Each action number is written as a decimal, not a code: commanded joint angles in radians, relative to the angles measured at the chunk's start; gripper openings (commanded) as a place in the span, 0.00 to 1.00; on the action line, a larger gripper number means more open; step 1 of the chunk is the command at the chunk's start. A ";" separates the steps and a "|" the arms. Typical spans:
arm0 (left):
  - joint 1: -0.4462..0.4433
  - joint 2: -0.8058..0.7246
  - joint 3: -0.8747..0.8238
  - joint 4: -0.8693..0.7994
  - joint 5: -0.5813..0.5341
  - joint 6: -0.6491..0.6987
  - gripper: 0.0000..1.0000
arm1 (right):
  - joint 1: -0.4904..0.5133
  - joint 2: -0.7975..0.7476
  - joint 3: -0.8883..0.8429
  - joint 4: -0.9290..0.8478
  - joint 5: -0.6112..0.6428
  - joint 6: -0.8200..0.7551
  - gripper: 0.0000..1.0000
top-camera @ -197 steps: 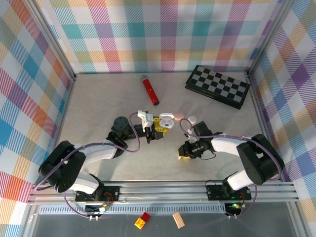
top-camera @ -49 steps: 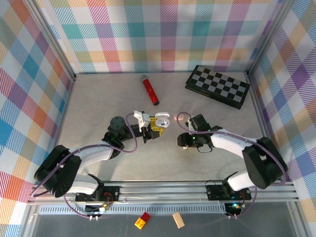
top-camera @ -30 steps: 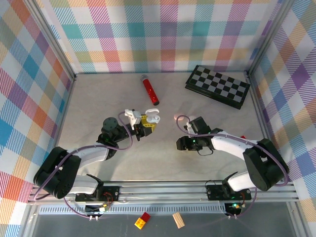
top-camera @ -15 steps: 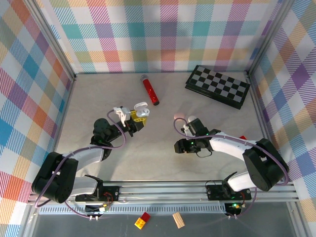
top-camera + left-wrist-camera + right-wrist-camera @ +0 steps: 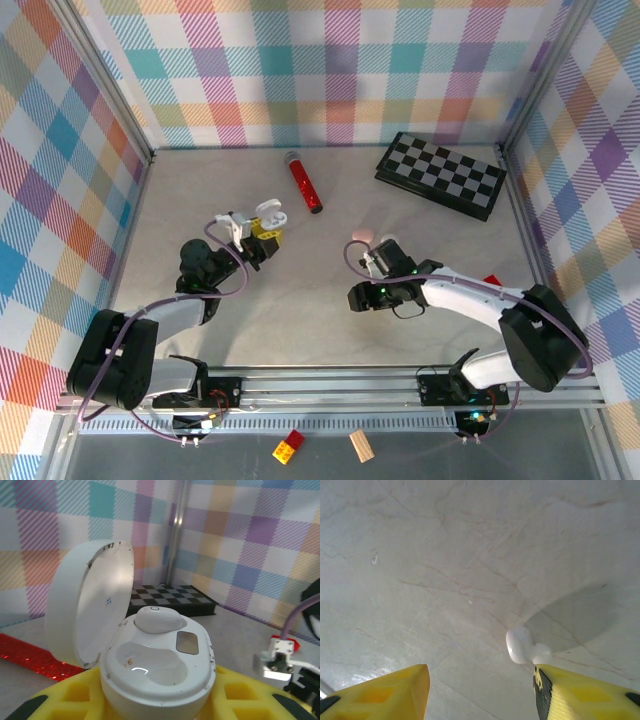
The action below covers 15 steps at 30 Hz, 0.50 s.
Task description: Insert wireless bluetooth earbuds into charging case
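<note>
My left tool [image 5: 157, 702] is clamped on the open case [image 5: 155, 672], which has one earbud [image 5: 157, 620] seated and one socket empty. My right tool [image 5: 480, 680] stands apart above the surface [image 5: 445, 555], with a loose earbud [image 5: 519, 645] just beside one finger. Next I should center on it, pinch, and carry it left.

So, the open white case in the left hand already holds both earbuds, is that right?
Not quite: the open white case in the left hand holds one earbud; its other slot is empty, as the left wrist view shows.
</note>
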 commanded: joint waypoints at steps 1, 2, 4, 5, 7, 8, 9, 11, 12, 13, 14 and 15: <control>0.043 0.001 -0.015 0.063 -0.026 -0.011 0.35 | 0.063 -0.009 0.087 -0.146 0.206 -0.040 0.56; 0.056 0.003 -0.018 0.064 -0.033 -0.013 0.35 | 0.084 0.003 0.109 -0.178 0.257 -0.044 0.56; 0.086 0.008 -0.019 0.070 -0.039 -0.022 0.35 | 0.137 0.036 0.155 -0.242 0.363 -0.045 0.56; 0.099 0.010 -0.019 0.071 -0.043 -0.027 0.35 | 0.157 0.053 0.174 -0.265 0.393 -0.047 0.56; 0.112 0.015 -0.016 0.078 -0.055 -0.036 0.35 | 0.200 0.106 0.220 -0.313 0.441 -0.057 0.56; 0.116 0.016 -0.015 0.080 -0.055 -0.039 0.35 | 0.221 0.133 0.242 -0.336 0.468 -0.056 0.56; 0.119 0.017 -0.015 0.081 -0.061 -0.044 0.35 | 0.243 0.167 0.266 -0.364 0.502 -0.056 0.55; 0.122 0.015 -0.016 0.082 -0.068 -0.046 0.35 | 0.286 0.228 0.307 -0.409 0.571 -0.052 0.53; 0.122 0.013 -0.019 0.083 -0.077 -0.047 0.35 | 0.306 0.260 0.328 -0.433 0.599 -0.046 0.51; 0.124 0.008 -0.021 0.080 -0.081 -0.047 0.35 | 0.324 0.291 0.350 -0.455 0.627 -0.041 0.50; 0.123 0.005 -0.022 0.079 -0.081 -0.049 0.35 | 0.338 0.319 0.366 -0.473 0.646 -0.039 0.49; 0.124 0.002 -0.022 0.075 -0.082 -0.049 0.35 | 0.353 0.349 0.387 -0.495 0.668 -0.034 0.48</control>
